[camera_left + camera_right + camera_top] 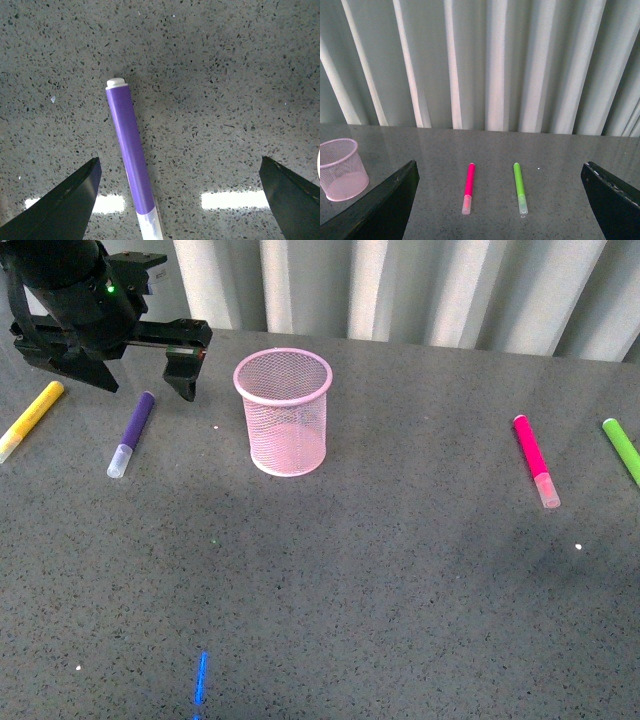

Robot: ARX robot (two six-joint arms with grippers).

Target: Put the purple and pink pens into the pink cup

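1. Pink cup (285,415) stands upright on the grey speckled tabletop (400,570), left of centre in the front view, with nothing visible inside it.
2. The purple pen (132,433) lies flat to the left of the cup, well apart from it, with its pale cap towards the robot.
3. The left tool (140,380) hangs above the pen's far end with its jaws spread wide and nothing in them. In the left wrist view the pen lies between the two fingers, touching neither.
4. The pink pen (535,460) lies far to the right, cap towards the robot, beside a green marker (622,448).
5. A yellow marker (30,420) lies at the left edge.
6. The right tool (500,163) is wide open and empty.
7. The tabletop is glossy and mirrors bright lights; a short blue mark (201,680) shows near its front.
8. A pale pleated curtain (495,65) closes the room behind.
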